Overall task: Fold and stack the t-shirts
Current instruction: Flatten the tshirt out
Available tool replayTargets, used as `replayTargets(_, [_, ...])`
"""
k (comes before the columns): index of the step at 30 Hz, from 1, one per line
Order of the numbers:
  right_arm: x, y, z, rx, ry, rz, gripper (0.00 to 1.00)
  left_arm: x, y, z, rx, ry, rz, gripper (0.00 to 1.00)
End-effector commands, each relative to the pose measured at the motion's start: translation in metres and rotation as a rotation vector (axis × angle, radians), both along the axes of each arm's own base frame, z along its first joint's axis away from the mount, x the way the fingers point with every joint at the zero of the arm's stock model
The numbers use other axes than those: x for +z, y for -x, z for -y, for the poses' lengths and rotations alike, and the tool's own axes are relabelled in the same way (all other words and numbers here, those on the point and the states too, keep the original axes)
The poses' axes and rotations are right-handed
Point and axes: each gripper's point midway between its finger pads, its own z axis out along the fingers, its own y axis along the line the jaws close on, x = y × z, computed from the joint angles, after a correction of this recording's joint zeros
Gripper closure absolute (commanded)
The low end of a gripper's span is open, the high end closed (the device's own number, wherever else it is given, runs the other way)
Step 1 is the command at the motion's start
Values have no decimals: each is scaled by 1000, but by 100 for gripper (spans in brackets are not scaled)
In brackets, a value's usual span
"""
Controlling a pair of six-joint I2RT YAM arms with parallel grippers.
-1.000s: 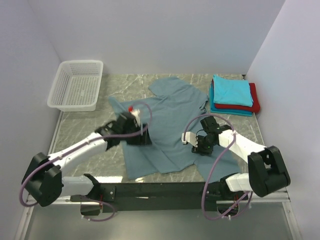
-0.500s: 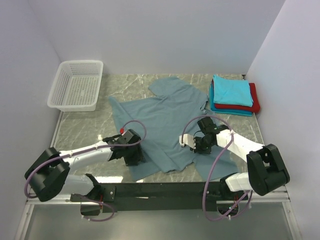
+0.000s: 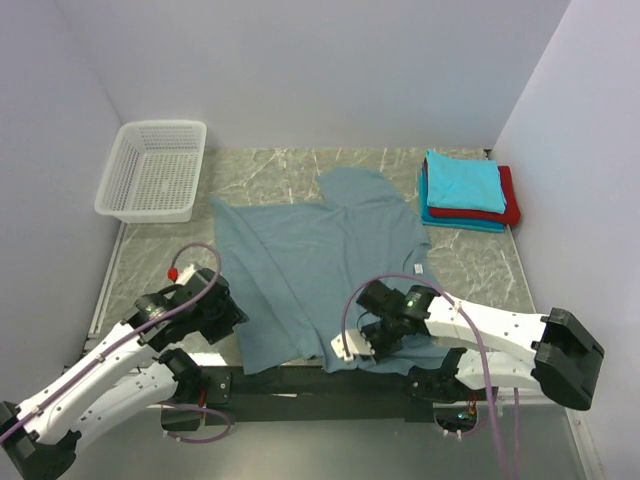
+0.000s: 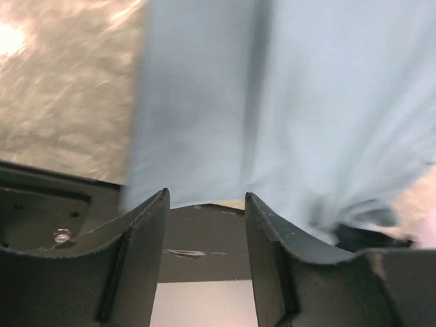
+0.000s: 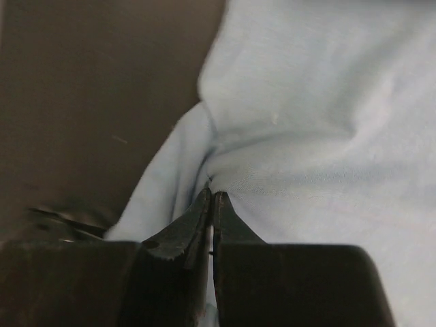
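Observation:
The large grey-blue t-shirt [image 3: 320, 265] lies spread across the middle of the table, and its hem reaches the near edge. My right gripper [image 3: 373, 335] is at the shirt's near right hem, shut on a pinch of the cloth [image 5: 286, 157]; the right gripper [image 5: 212, 194] has its tips pressed together in a fold. My left gripper [image 3: 232, 318] is by the shirt's near left corner. In the wrist view the left gripper [image 4: 206, 194] stands open with nothing between its fingers, and the hem [image 4: 204, 136] is just beyond the tips. Folded turquoise [image 3: 462, 180], red [image 3: 510, 198] and teal [image 3: 460, 223] t-shirts are stacked at the back right.
A white mesh basket [image 3: 155, 170] stands at the back left. Walls close the table in on the left, the back and the right. The black base rail [image 3: 300, 385] runs along the near edge under both arms.
Both arms have drawn back to the near edge, and the shirt has been dragged with them and lies flatter. The right gripper has shut on the hem. The left gripper has come off the shirt.

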Motion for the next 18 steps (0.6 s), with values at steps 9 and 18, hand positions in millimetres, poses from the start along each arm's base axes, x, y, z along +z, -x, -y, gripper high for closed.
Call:
replayTargets(9, [81,-29,-21,-234,-236,71,58,115,-91,55,-374,-26,552,20])
replayTargets(18, [144,-217,26,-912,-449,86,47,111,-225,22,-430,-231,595,25])
